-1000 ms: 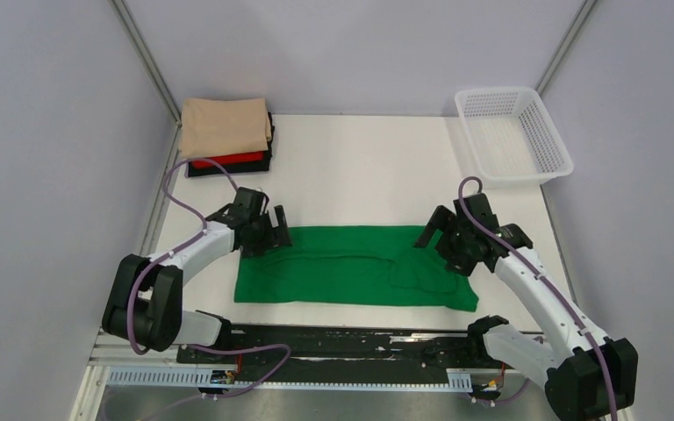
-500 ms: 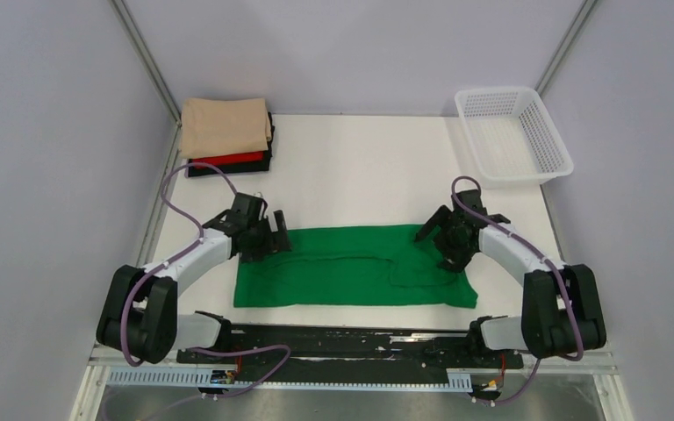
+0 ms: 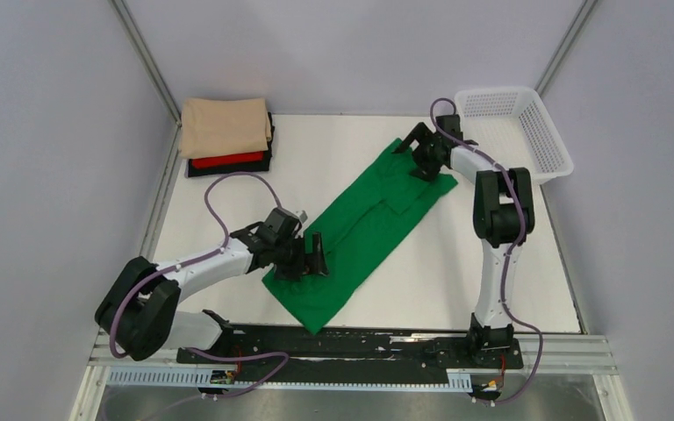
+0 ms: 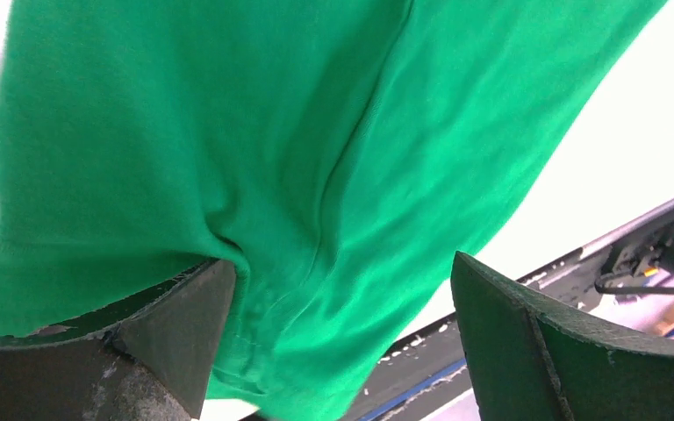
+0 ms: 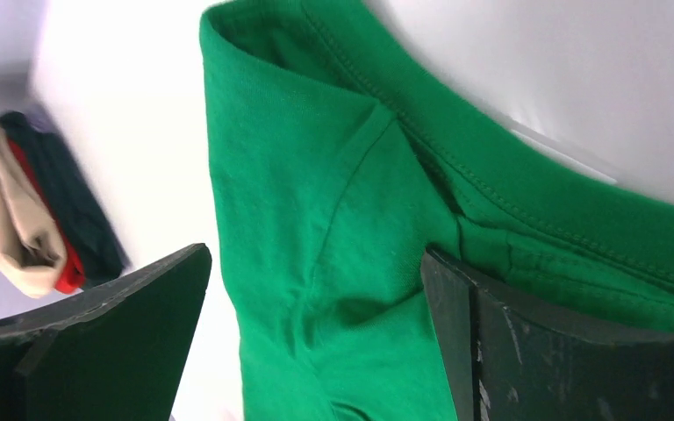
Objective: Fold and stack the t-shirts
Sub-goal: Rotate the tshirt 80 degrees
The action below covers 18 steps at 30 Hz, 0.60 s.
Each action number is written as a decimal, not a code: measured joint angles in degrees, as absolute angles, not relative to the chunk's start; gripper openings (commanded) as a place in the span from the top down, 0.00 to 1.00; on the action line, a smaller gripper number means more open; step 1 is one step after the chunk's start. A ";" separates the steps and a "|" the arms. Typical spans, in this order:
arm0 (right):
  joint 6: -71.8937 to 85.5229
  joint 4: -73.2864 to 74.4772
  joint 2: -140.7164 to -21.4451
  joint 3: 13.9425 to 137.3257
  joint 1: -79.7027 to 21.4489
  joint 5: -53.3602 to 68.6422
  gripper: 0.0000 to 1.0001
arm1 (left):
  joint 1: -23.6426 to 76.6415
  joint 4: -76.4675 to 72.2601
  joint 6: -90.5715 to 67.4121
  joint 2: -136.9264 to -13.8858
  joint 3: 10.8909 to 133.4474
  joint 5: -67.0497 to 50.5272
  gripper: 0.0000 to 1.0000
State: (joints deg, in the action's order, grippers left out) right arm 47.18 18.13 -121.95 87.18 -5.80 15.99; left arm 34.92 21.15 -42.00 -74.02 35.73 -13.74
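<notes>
Looked like a robotics lab cell. Was boxed in by plain grey panels (image 3: 53,132) and metal posts (image 3: 145,61), with a white bench (image 3: 342,140) and robot arms (image 3: 195,261) by a slotted rail (image 3: 167,376).

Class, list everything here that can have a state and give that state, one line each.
green t-shirt, folded lengthwise, lying flat
beige t-shirt, folded, top of stack
red t-shirt, folded, mid-stack
black t-shirt, folded, bottom of stack
basket, upright
left tool, open
right tool, open

The green t-shirt (image 3: 364,224) has swung from lying crosswise to diagonal.
</notes>
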 measured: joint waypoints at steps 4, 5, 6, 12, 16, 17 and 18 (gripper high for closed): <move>47.24 15.66 -132.20 101.08 -5.87 18.70 0.00 | 39.44 17.56 -44.36 -77.69 37.08 -15.05 0.00; 47.72 15.18 -133.91 103.15 -5.91 19.55 0.00 | 40.58 17.04 -44.80 -78.89 37.95 -15.22 0.00; 48.42 15.03 -135.76 105.82 -6.04 20.51 0.00 | 41.78 16.78 -45.04 -80.23 38.96 -15.44 0.00; 51.29 13.21 -147.63 123.26 -7.49 22.70 0.00 | 47.33 16.95 -45.01 -86.13 44.51 -15.49 0.00; 53.32 11.97 -153.47 131.70 -8.62 23.27 0.00 | 48.27 16.91 -44.62 -87.35 45.50 -16.32 0.00; 53.54 11.70 -154.28 132.81 -8.84 23.27 0.00 | 48.27 16.88 -44.62 -87.66 45.71 -16.64 0.00; 53.58 11.44 -155.22 134.21 -9.10 23.22 0.00 | 48.27 16.86 -44.60 -87.94 45.93 -17.02 0.00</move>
